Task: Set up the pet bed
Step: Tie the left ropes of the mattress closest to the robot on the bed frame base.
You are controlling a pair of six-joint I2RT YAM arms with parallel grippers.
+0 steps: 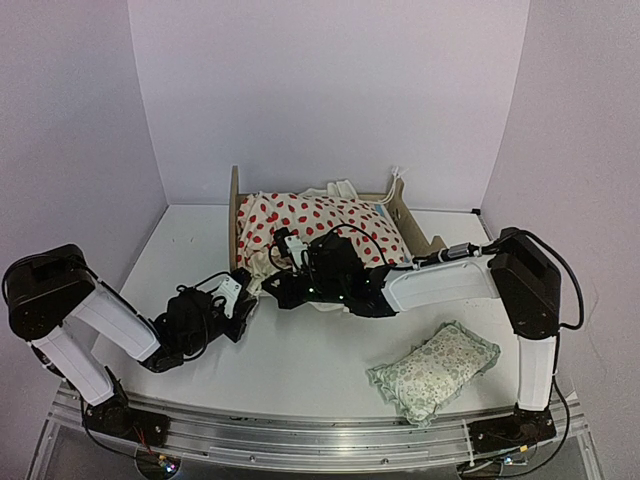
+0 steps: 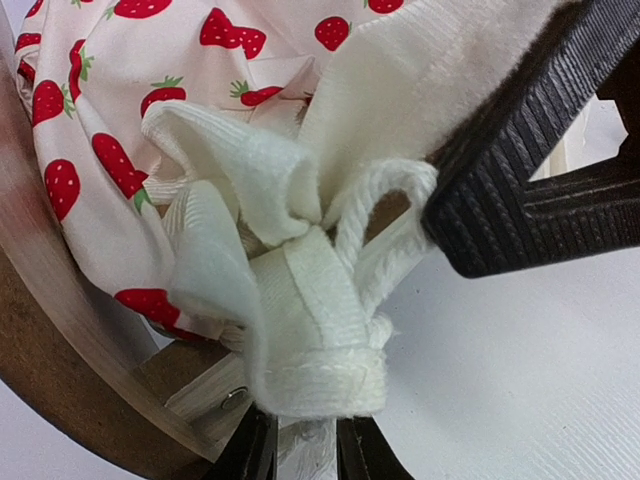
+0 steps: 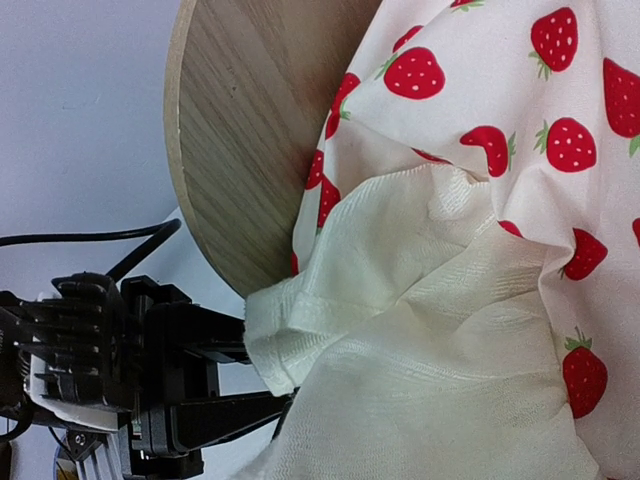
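Observation:
The pet bed (image 1: 236, 205) stands at the back of the table, its arched wooden headboard (image 3: 250, 130) on the left. A cream cushion with red strawberries (image 1: 320, 225) lies over it, its cream underside hanging off the near side. My left gripper (image 2: 305, 447) sits at the cushion's near-left corner (image 2: 300, 330), jaws closing on the bunched cream fabric. My right gripper (image 1: 277, 287) is just right of it. Its ribbed black fingers (image 2: 520, 180) pinch the same cream fabric. In the right wrist view the cloth hides its own fingers, and the left gripper (image 3: 262, 368) shows at the lower left.
A small green floral frilled pillow (image 1: 435, 368) lies on the table at the front right, beside the right arm's base. The bed's low footboard (image 1: 408, 215) is at the right. Purple walls close in the table on three sides.

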